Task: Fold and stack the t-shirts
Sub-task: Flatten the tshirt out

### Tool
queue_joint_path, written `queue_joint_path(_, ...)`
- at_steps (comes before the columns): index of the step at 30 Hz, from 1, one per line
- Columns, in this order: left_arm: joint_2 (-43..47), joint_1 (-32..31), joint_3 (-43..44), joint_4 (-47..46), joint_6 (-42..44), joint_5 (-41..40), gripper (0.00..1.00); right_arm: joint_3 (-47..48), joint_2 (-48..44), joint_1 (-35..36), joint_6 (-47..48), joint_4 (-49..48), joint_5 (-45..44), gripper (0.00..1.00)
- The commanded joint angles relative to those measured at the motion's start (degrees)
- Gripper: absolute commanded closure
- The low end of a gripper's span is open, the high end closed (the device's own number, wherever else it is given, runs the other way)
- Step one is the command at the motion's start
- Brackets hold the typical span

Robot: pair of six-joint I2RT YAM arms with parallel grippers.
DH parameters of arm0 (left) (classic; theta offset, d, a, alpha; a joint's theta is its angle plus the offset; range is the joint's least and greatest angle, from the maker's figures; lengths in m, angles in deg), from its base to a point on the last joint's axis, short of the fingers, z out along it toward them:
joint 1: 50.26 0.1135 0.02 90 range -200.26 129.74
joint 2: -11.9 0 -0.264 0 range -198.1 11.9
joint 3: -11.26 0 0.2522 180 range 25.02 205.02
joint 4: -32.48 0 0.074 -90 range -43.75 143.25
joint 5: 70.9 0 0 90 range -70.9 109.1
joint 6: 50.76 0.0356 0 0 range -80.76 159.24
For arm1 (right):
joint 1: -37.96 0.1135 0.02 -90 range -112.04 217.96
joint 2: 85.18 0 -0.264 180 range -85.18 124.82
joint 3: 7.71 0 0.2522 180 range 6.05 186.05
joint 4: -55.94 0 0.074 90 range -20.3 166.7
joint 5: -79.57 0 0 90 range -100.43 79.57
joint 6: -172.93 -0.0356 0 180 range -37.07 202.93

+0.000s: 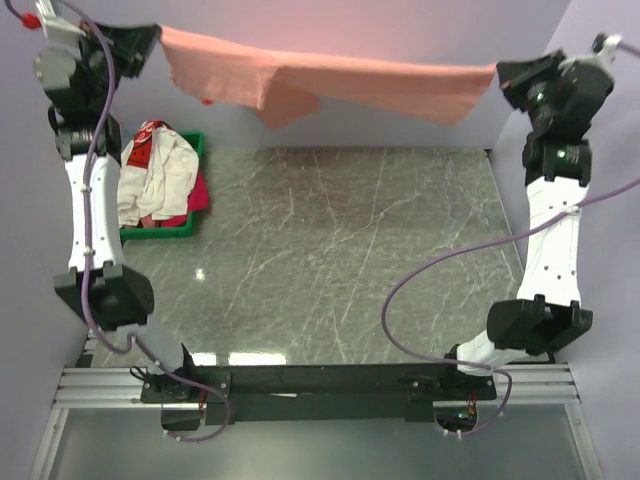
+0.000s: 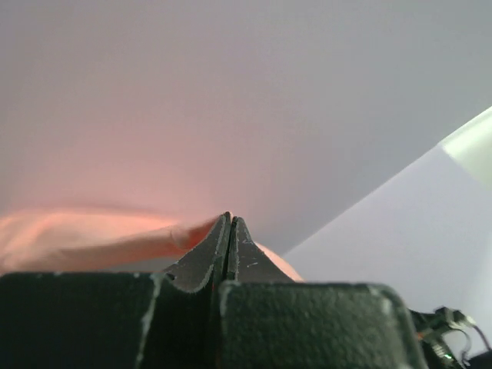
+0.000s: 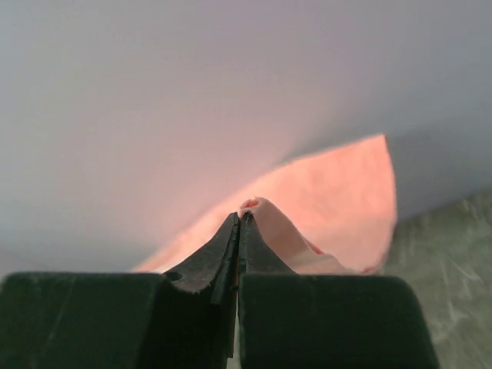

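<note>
A salmon-pink t-shirt [image 1: 330, 75] hangs stretched in the air across the back of the table, held at both ends. My left gripper [image 1: 150, 42] is shut on its left end; in the left wrist view the gripper [image 2: 229, 219] pinches pink cloth [image 2: 92, 238]. My right gripper [image 1: 505, 78] is shut on the right end, and the right wrist view shows the gripper [image 3: 241, 219] with the shirt [image 3: 330, 207] bunched at the tips. A white t-shirt with a red patch [image 1: 160, 175] and a magenta-pink one [image 1: 198, 192] lie heaped in the green tray [image 1: 192, 142].
The green tray stands at the back left beside the left arm. The grey marble tabletop [image 1: 330, 250] lies beneath the hanging shirt. Pale walls close in the back and both sides. Purple cables [image 1: 440, 270] loop off each arm.
</note>
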Motion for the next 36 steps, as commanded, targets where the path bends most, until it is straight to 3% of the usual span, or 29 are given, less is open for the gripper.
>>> queue_joint_path(1, 5.11, -0.32, -16.54, -5.70, -1.09, 2.05, 0.99, -18.95, -1.70, -1.30, -0.15, -3.65, -1.76, 1.00)
queue_joint_path(2, 8.78, -0.84, -26.60, -6.49, -1.00, 1.27, 0.99, -23.04, -2.67, -1.39, -0.67, -4.18, -1.68, 1.00)
queue_joint_path(5, 15.64, -2.43, -40.28, -5.54, -0.83, -0.32, 0.99, -37.90, -6.28, -1.66, -1.73, -5.68, -0.71, 1.00)
queue_joint_path(8, 21.97, -4.88, -60.38, -2.91, -0.65, -3.04, 0.99, -50.12, -9.27, -1.74, -1.38, -5.77, -0.54, 1.00)
queue_joint_path(14, 35.15, -5.68, -82.03, 4.64, -1.09, -10.77, 0.99, -66.92, -12.87, -2.01, 0.12, -4.45, -0.97, 1.00)
queue_joint_path(23, 54.58, -5.68, -89.27, 24.86, -1.70, -21.05, 0.99, -78.62, -23.59, -3.15, -0.67, 3.62, -7.72, 1.00)
queue_joint_path(28, 63.03, -5.77, -91.99, 31.46, -2.50, -22.65, 0.96, -81.53, -31.06, -4.29, -0.06, 9.60, -11.61, 1.00)
queue_joint_path(36, 63.67, -5.68, -94.55, 32.35, -3.20, -23.34, 0.95, -79.60, -33.36, -4.82, 1.43, 12.33, -16.69, 1.00)
